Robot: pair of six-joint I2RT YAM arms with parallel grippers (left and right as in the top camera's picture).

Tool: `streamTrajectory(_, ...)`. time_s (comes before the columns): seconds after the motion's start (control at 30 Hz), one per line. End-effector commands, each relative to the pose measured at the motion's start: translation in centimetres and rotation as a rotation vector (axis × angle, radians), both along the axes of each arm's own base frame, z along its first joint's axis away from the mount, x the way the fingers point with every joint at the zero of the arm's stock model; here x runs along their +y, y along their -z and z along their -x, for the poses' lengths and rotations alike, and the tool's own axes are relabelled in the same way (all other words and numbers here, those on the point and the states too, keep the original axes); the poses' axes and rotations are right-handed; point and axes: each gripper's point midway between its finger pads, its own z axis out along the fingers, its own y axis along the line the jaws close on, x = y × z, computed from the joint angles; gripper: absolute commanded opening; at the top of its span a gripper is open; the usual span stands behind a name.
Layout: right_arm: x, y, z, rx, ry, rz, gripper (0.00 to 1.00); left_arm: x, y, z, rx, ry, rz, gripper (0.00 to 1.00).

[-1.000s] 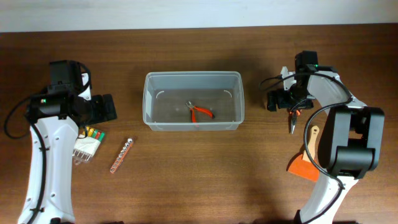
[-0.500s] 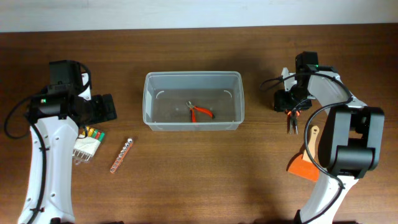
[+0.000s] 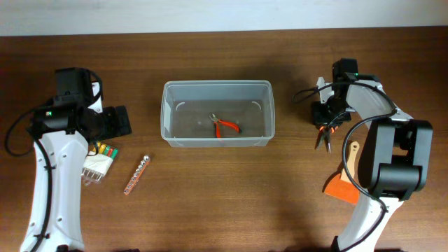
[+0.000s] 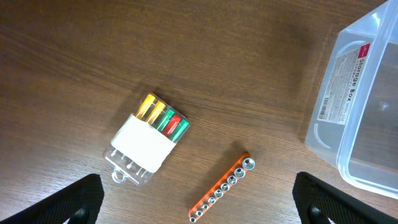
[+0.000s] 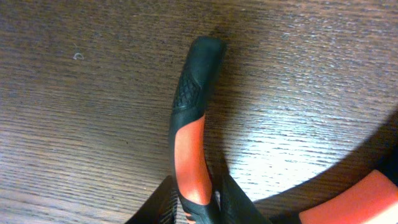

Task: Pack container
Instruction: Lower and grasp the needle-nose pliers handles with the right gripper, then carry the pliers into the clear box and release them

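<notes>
1. The clear container sits at the centre of the dark wood-grain surface, toward its far edge; a printed "Storage Box" label shows on its side in the left wrist view.
2. Orange-handled pliers lie on the container's floor, right of centre.
3. Right of the container and well apart from it, the right gripper is down at the surface, its jaws drawn narrow and closed on one black-and-orange handle of a second pliers; the tool's nose points toward the near edge.
4. Near the front right, an orange scraper with a wooden handle lies partly under the right arm.
5. Left of the container, the left gripper hangs above the surface with jaws spread wide, holding nothing.
6. Below it lie a clear bit case with yellow, green and red bits, and just beside that an orange socket rail, lying at a slant.
7. A pale strip of wall runs along the surface's far edge.
</notes>
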Motion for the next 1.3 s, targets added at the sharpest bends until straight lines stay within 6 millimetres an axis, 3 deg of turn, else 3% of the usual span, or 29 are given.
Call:
streamTrajectory(0.0, 0.5, 1.4, 0.8, 0.047, 0.002, -0.022, 0.2, -0.2, 0.0, 0.0, 0.001, 0.02, 0.008, 0.99)
streamTrajectory(0.37, 0.6, 1.3, 1.1, 0.06, 0.002, -0.027, 0.04, -0.2, 0.0, 0.0, 0.001, 0.019, 0.007, 0.99)
streamTrajectory(0.53, 0.9, 0.4, 0.9, 0.06, 0.001, -0.043, 0.04, -0.2, 0.0, 0.0, 0.0, 0.019, 0.008, 0.99)
streamTrajectory(0.7, 0.8, -3.4, -0.3, 0.018, 0.0, -0.038, 0.04, -0.2, 0.0, 0.0, 0.001, 0.019, 0.007, 0.99)
streamTrajectory(0.77, 0.8, -5.9, -0.9, -0.014, -0.004, -0.035, 0.04, -0.2, 0.0, 0.0, 0.001, 0.019, 0.007, 0.99)
streamTrajectory(0.87, 1.6, -11.2, -2.0, -0.093, -0.041, -0.026, 0.04, -0.2, 0.0, 0.0, 0.001, 0.02, 0.007, 0.99)
streamTrajectory(0.9, 2.4, -13.6, -2.4, -0.135, -0.08, -0.02, 0.04, -0.2, 0.0, 0.0, 0.001, 0.02, 0.007, 0.99)
streamTrajectory(1.0, 5.0, -17.9, -2.6, -0.21, -0.188, -0.011, 0.04, -0.2, 0.0, 0.0, 0.001, 0.02, 0.007, 0.99)
streamTrajectory(1.1, 10.1, -21.9, -1.9, -0.281, -0.416, 0.002, 0.04, -0.2, 0.0, 0.0, 0.001, 0.02, 0.007, 0.99)
streamTrajectory(1.13, 11.1, -22.3, -1.7, -0.29, -0.452, 0.002, 0.04, -0.2, 0.0, 0.0, 0.001, 0.02, 0.007, 0.99)
streamTrajectory(1.2, 15.3, -23.3, -0.9, -0.326, -0.628, 0.007, 0.04, -0.2, 0.0, 0.0, 0.001, 0.02, 0.008, 0.99)
streamTrajectory(1.23, 16.4, -23.3, -0.6, -0.333, -0.679, 0.009, 0.04, -0.2, 0.0, 0.0, 0.002, 0.02, 0.007, 0.99)
streamTrajectory(1.27, 19.0, -23.2, 0.3, -0.343, -0.805, 0.013, 0.04, -0.2, 0.0, 0.1, 0.002, 0.02, 0.008, 0.99)
